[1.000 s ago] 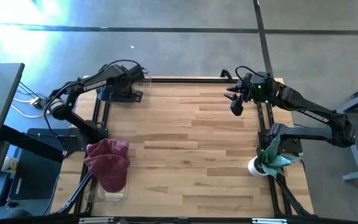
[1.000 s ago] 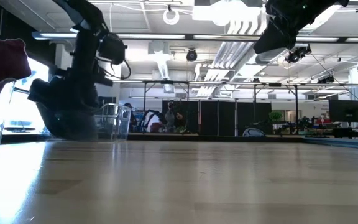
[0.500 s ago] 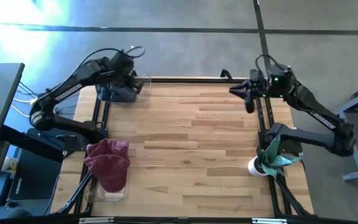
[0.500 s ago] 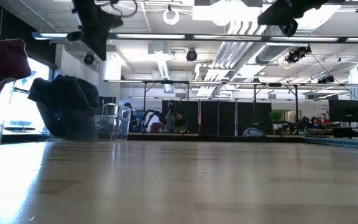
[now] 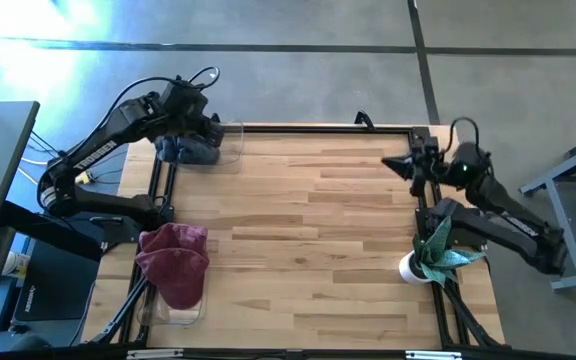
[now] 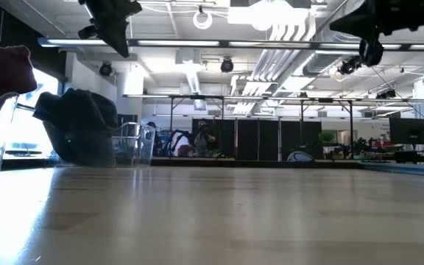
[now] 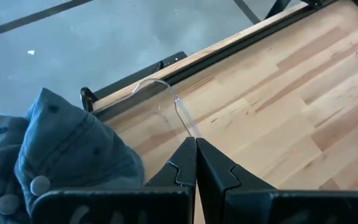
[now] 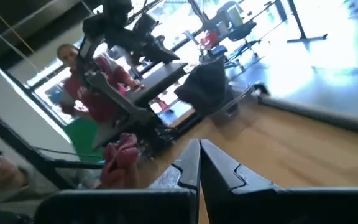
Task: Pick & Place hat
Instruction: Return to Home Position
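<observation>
Blue caps (image 5: pixel 190 150) lay piled in a clear bin (image 5: pixel 231 140) at the desk's (image 5: pixel 318 230) upper left corner, as seen in the high view. Red cap (image 5: pixel 173 262) sat in a second clear bin (image 5: pixel 180 314) at the lower left edge. Left gripper (image 7: pixel 196 142) hung over the upper bin, fingers pressed together, holding nothing. Right gripper (image 8: pixel 199 144) was raised above the desk's upper right edge, fingers likewise together and empty. Green cloth (image 5: pixel 440 250) lay at the right edge.

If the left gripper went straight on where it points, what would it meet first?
Probably the rim of the clear plastic bin just ahead of the left gripper; depth is unclear.
</observation>
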